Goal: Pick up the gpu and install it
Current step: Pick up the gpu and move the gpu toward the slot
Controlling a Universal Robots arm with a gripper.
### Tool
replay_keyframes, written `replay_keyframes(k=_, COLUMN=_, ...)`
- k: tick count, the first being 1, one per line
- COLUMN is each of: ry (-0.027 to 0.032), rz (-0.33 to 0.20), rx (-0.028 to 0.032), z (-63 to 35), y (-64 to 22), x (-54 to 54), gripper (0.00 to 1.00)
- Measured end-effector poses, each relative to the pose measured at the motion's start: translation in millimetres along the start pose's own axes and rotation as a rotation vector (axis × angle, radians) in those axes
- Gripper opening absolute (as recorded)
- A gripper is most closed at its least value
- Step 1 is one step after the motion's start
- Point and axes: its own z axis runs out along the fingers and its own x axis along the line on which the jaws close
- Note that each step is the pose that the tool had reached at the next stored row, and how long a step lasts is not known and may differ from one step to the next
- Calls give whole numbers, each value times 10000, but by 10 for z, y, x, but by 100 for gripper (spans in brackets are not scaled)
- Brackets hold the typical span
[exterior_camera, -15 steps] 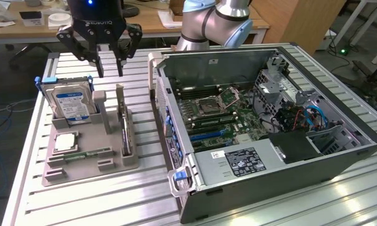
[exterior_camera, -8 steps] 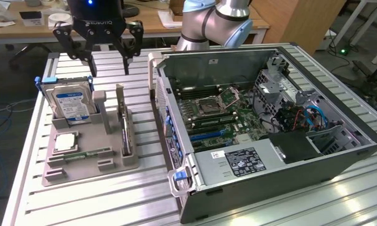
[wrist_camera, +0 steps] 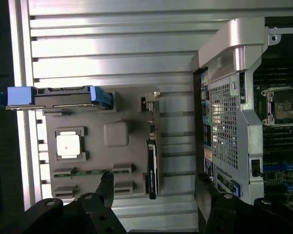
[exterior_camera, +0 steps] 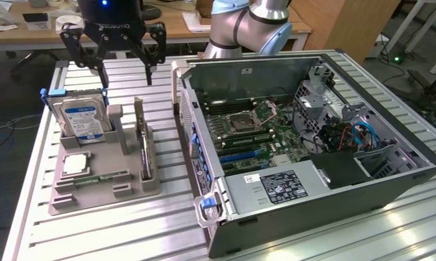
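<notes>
The gpu [exterior_camera: 143,148] stands on its long edge in a slot of the grey parts holder [exterior_camera: 130,189], its pale bracket end pointing up. From the wrist camera the gpu [wrist_camera: 152,168] is a thin dark strip seen edge-on. My gripper [exterior_camera: 127,80] hangs open well above the gpu, with nothing between its black fingers. In the wrist view the gripper [wrist_camera: 154,176] straddles the card from above, one fingertip [wrist_camera: 106,179] over the holder and the other on the case side. The open computer case [exterior_camera: 305,136] lies on the exterior view's right, motherboard exposed.
On the same holder a silver hard drive [exterior_camera: 83,122] with a blue label stands upright, beside a square processor [exterior_camera: 76,163] and a narrow green memory stick [exterior_camera: 98,178]. All rest on a ribbed aluminium table [exterior_camera: 116,234]. Desks and cables lie behind.
</notes>
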Motion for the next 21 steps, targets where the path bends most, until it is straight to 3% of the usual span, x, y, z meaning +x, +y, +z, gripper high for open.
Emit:
replay_keyframes(k=5, ry=29, rz=-484, rx=-9, z=19, y=-1, x=0, gripper=76)
replay_keyframes(k=12, ry=49, rz=-521, rx=-10, z=28, y=-24, x=-3, gripper=76)
replay_keyframes(k=17, ry=183, rz=-729, rx=-2, z=64, y=-45, x=-9, gripper=76)
replay_keyframes(k=21, ry=195, rz=-793, rx=6, z=84, y=-57, x=-12, gripper=76)
